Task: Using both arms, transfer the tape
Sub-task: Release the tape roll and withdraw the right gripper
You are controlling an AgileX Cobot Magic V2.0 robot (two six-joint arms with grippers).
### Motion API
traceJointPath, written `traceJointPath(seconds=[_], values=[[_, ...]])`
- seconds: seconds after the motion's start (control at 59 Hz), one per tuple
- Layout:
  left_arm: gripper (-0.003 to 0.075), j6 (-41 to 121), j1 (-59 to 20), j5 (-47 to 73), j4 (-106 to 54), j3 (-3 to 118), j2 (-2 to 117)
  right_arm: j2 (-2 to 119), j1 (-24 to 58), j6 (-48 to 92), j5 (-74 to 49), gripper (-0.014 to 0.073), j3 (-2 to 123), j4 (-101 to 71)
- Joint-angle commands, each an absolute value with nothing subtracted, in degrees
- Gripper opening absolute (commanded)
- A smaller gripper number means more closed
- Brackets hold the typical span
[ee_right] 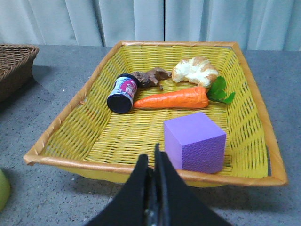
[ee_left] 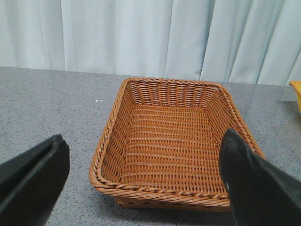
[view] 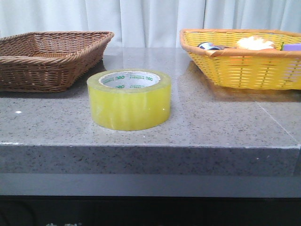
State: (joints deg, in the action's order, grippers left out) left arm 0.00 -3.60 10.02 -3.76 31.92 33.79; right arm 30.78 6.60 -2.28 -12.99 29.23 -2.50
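Observation:
The yellow tape roll point(view: 129, 100) lies flat on the grey stone table, near the front edge and between the two baskets; its white core with green lettering faces up. A sliver of it shows at the edge of the right wrist view point(ee_right: 3, 188). No gripper shows in the front view. My left gripper point(ee_left: 143, 162) is open and empty, its black fingers point(ee_left: 33, 179) spread wide before the brown basket point(ee_left: 171, 136). My right gripper point(ee_right: 151, 162) is shut and empty, just before the yellow basket's near rim point(ee_right: 141, 167).
The brown wicker basket point(view: 47, 59) at back left holds nothing. The yellow basket point(view: 244, 61) at back right holds a purple cube point(ee_right: 195, 141), a toy carrot point(ee_right: 171, 100), a croissant point(ee_right: 195, 71), a dark can point(ee_right: 122, 93) and a small brown object point(ee_right: 149, 77). White curtains hang behind.

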Motion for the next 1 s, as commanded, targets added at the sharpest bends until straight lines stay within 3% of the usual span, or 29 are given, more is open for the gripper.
traceJointPath(seconds=[0.0,0.39,0.729,0.984], values=[[0.0638,0.00,-3.55,5.85,-4.13,34.07,34.10,27.37,6.15,-1.92,-6.75,-0.0070,28.35,-2.54],[0.0638,0.00,-3.55,6.81,-5.48,34.54,34.21,23.81,6.15,-1.92,-6.32,-0.0070,27.09,-2.54],[0.0638,0.00,-12.83,34.51,-5.48,50.91,47.79,23.81,6.15,-1.92,-5.64,-0.0070,27.09,-2.54],[0.0638,-1.71,-24.34,44.85,-6.41,61.11,62.42,23.81,6.15,-1.92,-5.64,-0.0070,27.09,-2.54]])
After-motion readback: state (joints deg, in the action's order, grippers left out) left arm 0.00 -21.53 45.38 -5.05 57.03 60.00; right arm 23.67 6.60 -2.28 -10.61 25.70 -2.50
